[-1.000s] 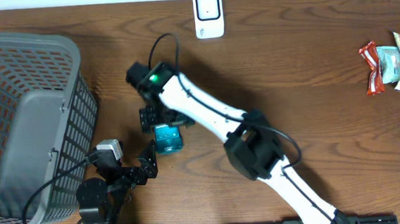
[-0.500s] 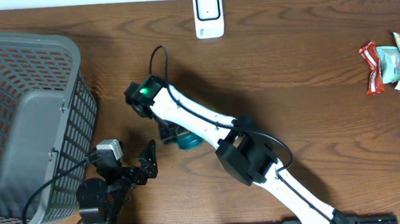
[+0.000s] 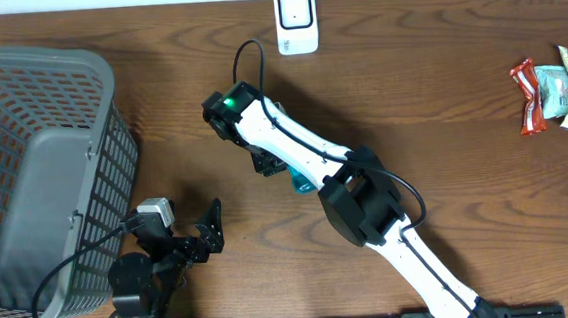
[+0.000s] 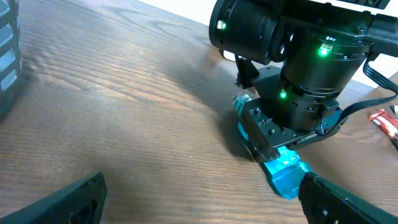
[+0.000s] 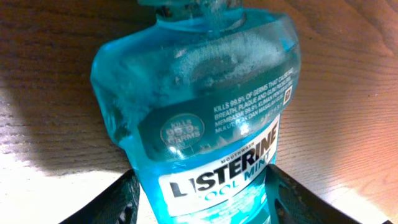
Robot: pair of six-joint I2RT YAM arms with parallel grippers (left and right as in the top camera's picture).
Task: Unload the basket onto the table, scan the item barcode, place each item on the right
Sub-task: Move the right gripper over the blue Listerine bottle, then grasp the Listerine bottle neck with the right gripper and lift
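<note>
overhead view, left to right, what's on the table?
Grey basket → left pincer → mouthwash bottle under the right arm, scanner beyond it at the far edge → snack packets.

Basket [image 3: 35, 176] left; scanner [image 3: 295, 20] rear centre; snacks [image 3: 560, 90] right; bottle [image 3: 301, 183] mid-table.

One mouthwash bottle [image 5: 205, 143] lies on the worktop [image 3: 444, 148]. One grey basket [image 3: 40, 176] stands left of it. One white scanner [image 3: 296, 21] sits beyond the bottle at the far edge. Three snack packets [image 3: 558, 90] lie far right of the bottle. Two arms [image 3: 294, 158] are in view.
</note>
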